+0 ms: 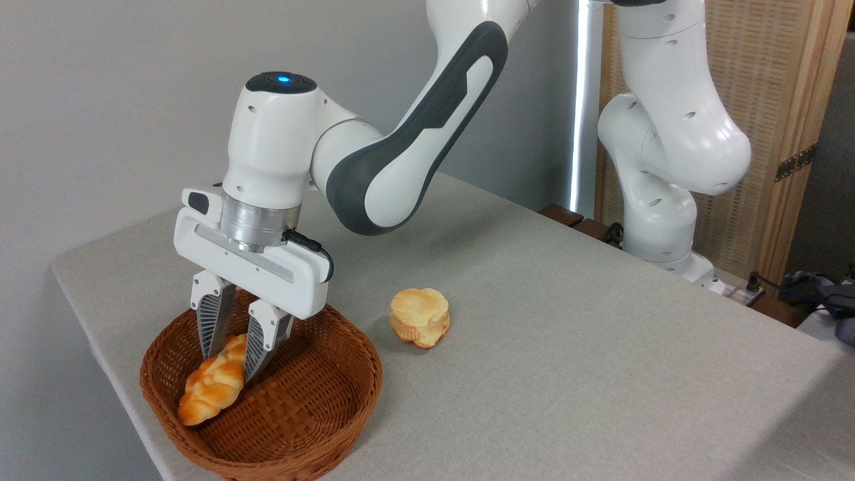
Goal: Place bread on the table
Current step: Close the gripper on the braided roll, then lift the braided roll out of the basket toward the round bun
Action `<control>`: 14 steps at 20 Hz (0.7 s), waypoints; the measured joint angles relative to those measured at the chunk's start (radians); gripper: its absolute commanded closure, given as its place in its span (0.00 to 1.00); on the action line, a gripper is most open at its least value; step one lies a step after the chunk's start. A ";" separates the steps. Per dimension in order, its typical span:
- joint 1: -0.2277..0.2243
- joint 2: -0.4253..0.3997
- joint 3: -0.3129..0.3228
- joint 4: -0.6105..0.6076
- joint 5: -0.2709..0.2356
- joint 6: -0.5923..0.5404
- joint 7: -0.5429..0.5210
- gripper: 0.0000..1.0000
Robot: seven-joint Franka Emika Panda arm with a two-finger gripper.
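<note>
The bread (208, 391) lies inside the wicker basket (300, 427) at the front left of the tabletop (568, 347), slanted w/ its near end low against the basket wall, so it has to be lifted up & out before it can go on the cloth. The pincer (232, 354) points down at a slant into the basket, its two fingers (212, 324) straddling the loaf's upper end, narrowly parted; whether they already squeeze it I can't tell, prob. closing on it or just gripped. A round bun (419, 316) sits on the tabletop just right of the basket, so the free cloth beyond it looks like the obvious drop spot.
</note>
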 measured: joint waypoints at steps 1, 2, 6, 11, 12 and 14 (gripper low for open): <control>0.000 0.000 0.000 0.001 0.000 0.000 0.000 0.41; 0.001 -0.001 0.000 0.001 0.000 0.000 0.000 0.41; 0.009 -0.019 0.002 0.005 0.000 0.000 0.000 0.41; 0.023 -0.067 0.018 0.007 0.000 -0.016 0.000 0.41; 0.024 -0.076 0.019 0.007 0.000 -0.033 0.001 0.41; 0.025 -0.096 0.021 0.007 0.001 -0.085 0.009 0.41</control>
